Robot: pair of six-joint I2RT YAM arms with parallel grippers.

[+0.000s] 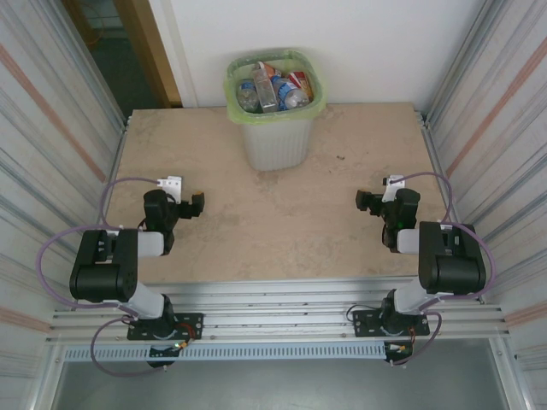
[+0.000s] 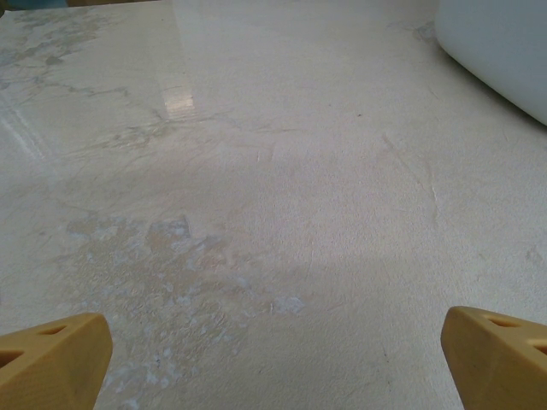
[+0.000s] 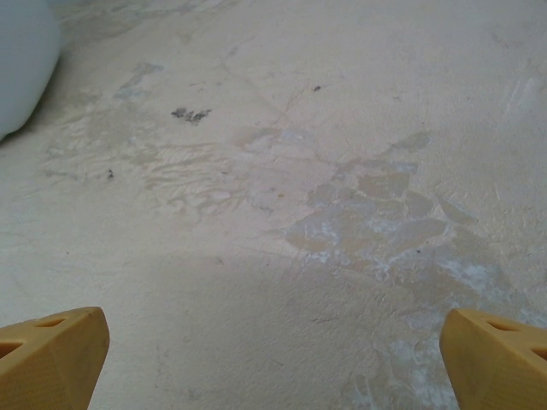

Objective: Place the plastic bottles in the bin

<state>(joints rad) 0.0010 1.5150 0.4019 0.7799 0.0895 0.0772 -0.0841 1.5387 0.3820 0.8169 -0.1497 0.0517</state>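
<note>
The bin (image 1: 274,141), translucent grey-white with a light green bag, stands at the table's far middle. Several crushed plastic bottles (image 1: 275,86) lie inside it, clear and with red and blue labels. My left gripper (image 1: 196,205) rests low at the near left, open, with only bare table between its yellow fingertips (image 2: 51,359). At the near right my right gripper (image 1: 362,201) is open too, nothing between its fingertips (image 3: 500,359). A corner of the bin (image 2: 504,51) appears at the upper right of the left wrist view. The bin's wall (image 3: 21,60) also edges the upper left of the right wrist view.
The beige tabletop (image 1: 273,231) is worn and stained between the grippers. Corrugated metal walls (image 1: 51,145) close in both sides, and a white wall stands behind the bin. A metal rail (image 1: 273,307) runs along the near edge by the arm bases.
</note>
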